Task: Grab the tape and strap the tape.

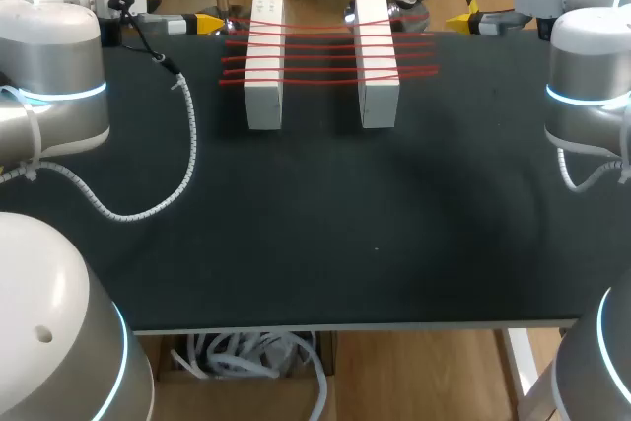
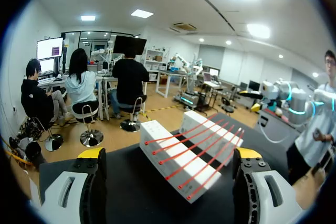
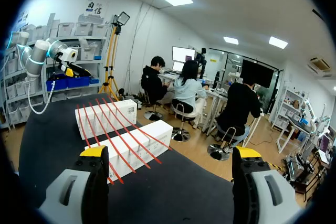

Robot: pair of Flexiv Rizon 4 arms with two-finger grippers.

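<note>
Black counter [image 1: 315, 244] carries two white blocks side by side near its far edge — the left block [image 1: 264, 66] and the right block [image 1: 378, 66] — with several strands of red tape [image 1: 325, 54] stretched across both tops. At the far edge the left jaws and right jaws flank the blocks, touching neither; both stand released, yellow tips wide apart, grasping nothing. A coiled white cable [image 1: 148, 206] lies beside the left arm [image 1: 54, 76].

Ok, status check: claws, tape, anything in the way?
Left claw and right claw open, empty, either side of the white blocks. Red tape strung across both. Coiled cable lies left, clear of tape.
</note>
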